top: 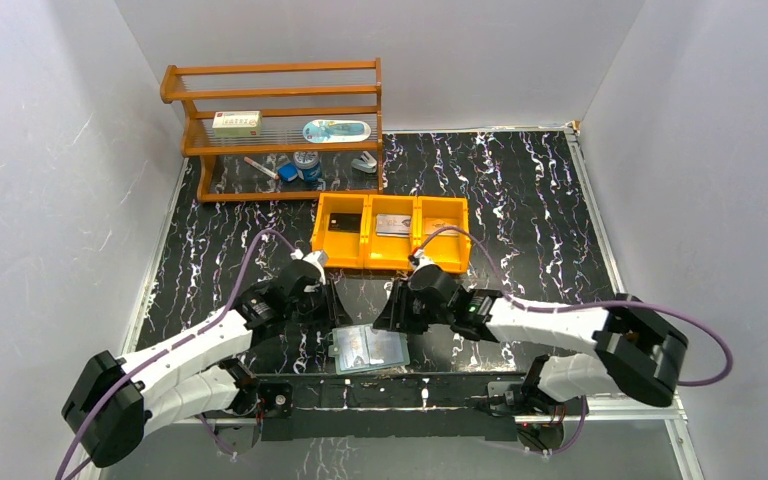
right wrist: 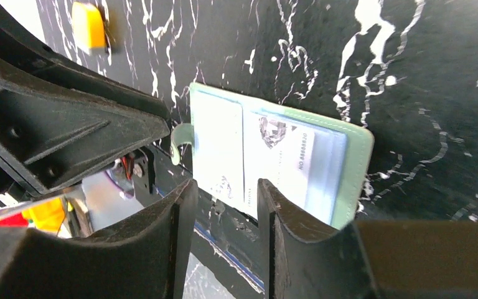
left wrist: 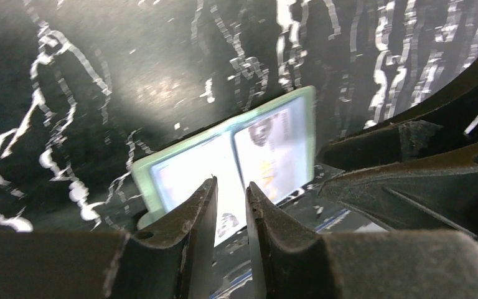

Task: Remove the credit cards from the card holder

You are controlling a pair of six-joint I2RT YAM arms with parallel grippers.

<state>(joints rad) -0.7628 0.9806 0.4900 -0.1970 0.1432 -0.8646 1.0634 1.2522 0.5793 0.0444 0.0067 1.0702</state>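
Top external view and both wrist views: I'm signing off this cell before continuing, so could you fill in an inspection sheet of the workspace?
Surface: black, white-veined table.
Job's things: card holder lies open at the near edge, with a pale printed card in one pocket. A black card and a silver-grey card lie in the orange tray.
Clutter: wooden rack at the back, holding a white box and small items.
End effectors: left end effector and right end effector are over the card holder, jaws apart, holding nothing.
Cables: purple cables loop from both wrists.
Surroundings: white walls.
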